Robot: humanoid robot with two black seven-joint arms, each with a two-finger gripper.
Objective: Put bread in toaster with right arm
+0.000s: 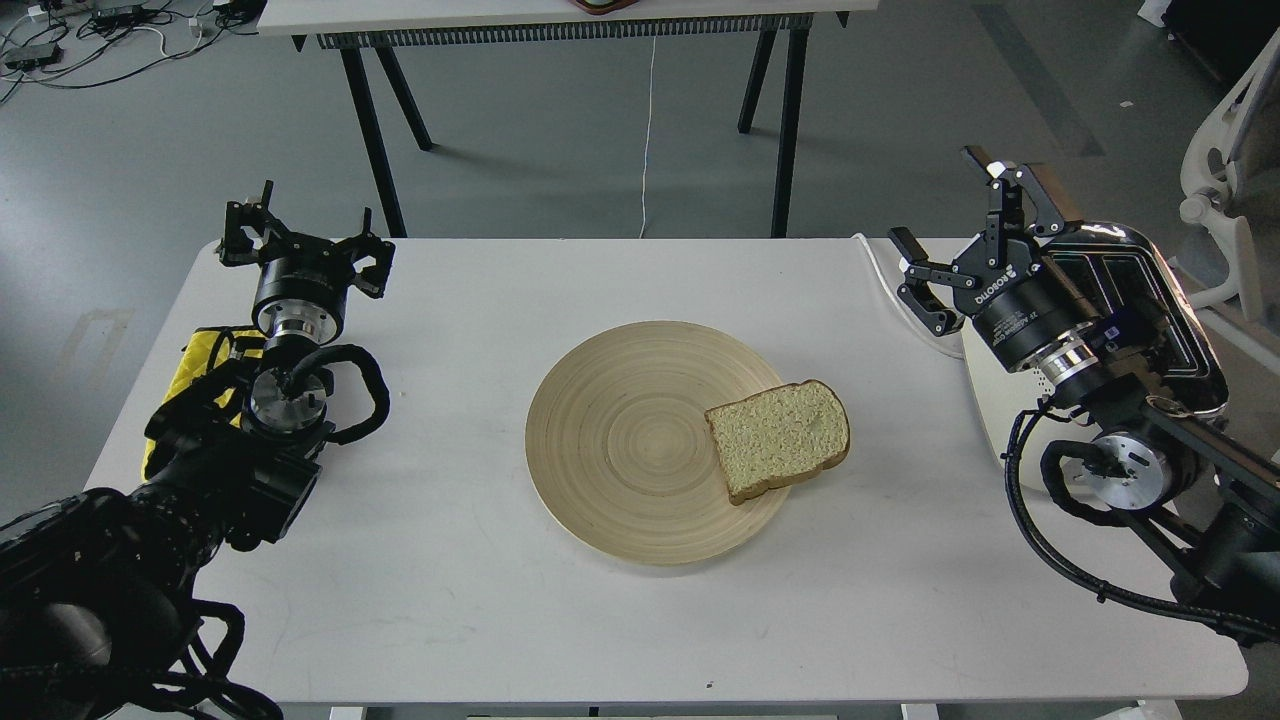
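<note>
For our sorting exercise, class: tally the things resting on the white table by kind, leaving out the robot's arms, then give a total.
Round wooden plate: 1
Slice of tan bread with brown crust: 1
Cream-white toaster with chrome top: 1
Yellow quilted cloth: 1
Total: 4

A white counter (480,560) with rounded corners is filling the foreground. Behind it a grey floor (560,130) is catching soft, even light. A second table (560,14) on black splayed legs is standing at the far side, with a thin white cord (646,140) hanging down from it. Cables (90,40) are lying tangled at top left, and a white chair (1225,150) is showing at the right edge.
</note>
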